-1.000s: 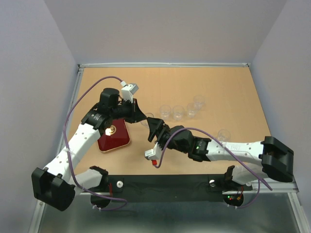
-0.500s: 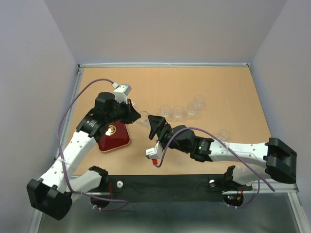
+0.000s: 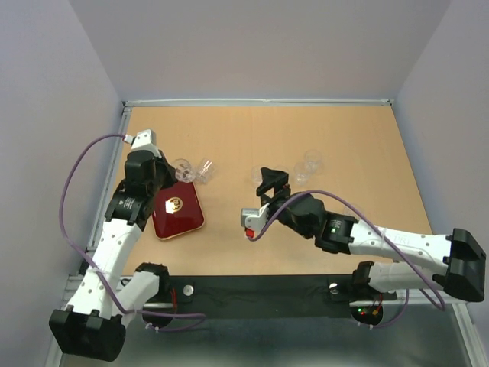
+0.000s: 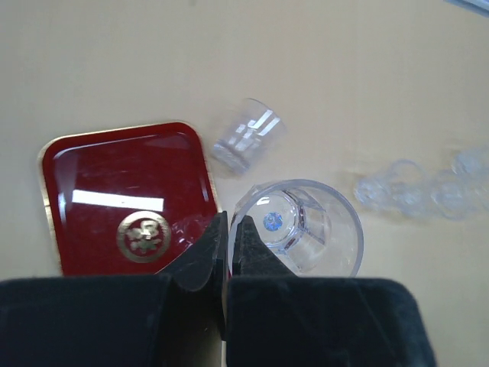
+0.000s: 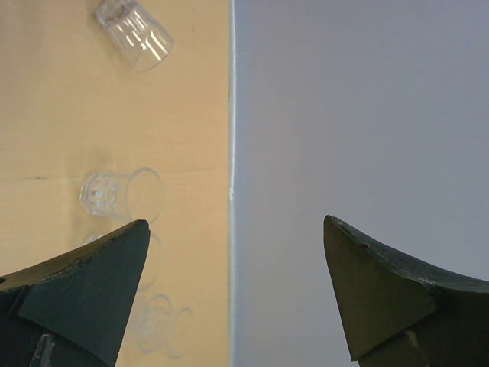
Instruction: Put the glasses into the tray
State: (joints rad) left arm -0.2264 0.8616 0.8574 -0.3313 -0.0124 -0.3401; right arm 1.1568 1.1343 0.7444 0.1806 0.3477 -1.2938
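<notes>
My left gripper point(image 3: 177, 173) is shut on the rim of a clear glass point(image 3: 184, 166), one finger inside it. It holds the glass just off the far right corner of the dark red tray point(image 3: 189, 219). The left wrist view shows the pinched glass point(image 4: 306, 229) beside the tray point(image 4: 99, 172), which has nothing in it. A second glass point(image 4: 246, 141) lies on its side just beyond, and it also shows from above point(image 3: 205, 170). My right gripper point(image 3: 271, 176) is open and empty by more glasses point(image 3: 303, 174). Its wrist view shows the open gripper point(image 5: 233, 226) and several glasses point(image 5: 114, 191).
Grey walls close the table on the left, back and right; the right wrist view faces one wall point(image 5: 359, 115). The second glass point(image 5: 134, 32) lies on its side well short of that wall. A black rail point(image 3: 260, 287) runs along the near edge.
My left arm has swung left from the table's middle to the tray's far corner with the glass in its grip. A second glass now lies beside it. My right gripper has moved towards the glasses.
</notes>
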